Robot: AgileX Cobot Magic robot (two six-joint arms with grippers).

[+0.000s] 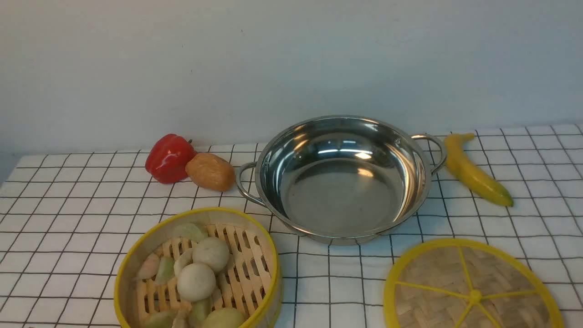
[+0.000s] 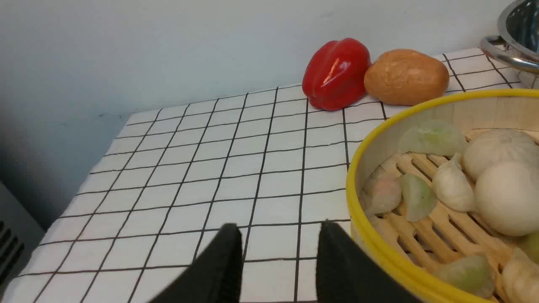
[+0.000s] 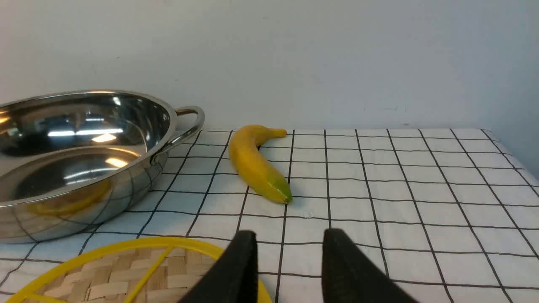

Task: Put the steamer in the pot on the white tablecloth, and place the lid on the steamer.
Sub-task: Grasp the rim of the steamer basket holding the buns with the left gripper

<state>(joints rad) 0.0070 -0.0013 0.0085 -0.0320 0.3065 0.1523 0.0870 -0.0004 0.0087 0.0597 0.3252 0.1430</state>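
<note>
The round steamer [image 1: 205,210] has a yellow rim and pale buns [image 1: 196,281] inside. The left tool [image 2: 280,229] and the right tool [image 3: 289,235] gape apart, holding nothing.

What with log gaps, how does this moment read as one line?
steamer: on cloth, outside pot | pot: empty | lid: on cloth | left claw: open, empty | right claw: open, empty

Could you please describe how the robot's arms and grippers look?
Only the fingertips show, in the wrist views. The left gripper and the right gripper look alike: two plain matte black fingers each, broad at the base and narrowing to blunt tips. No cables, markings or arm links are visible, and the front view shows neither arm.
</note>
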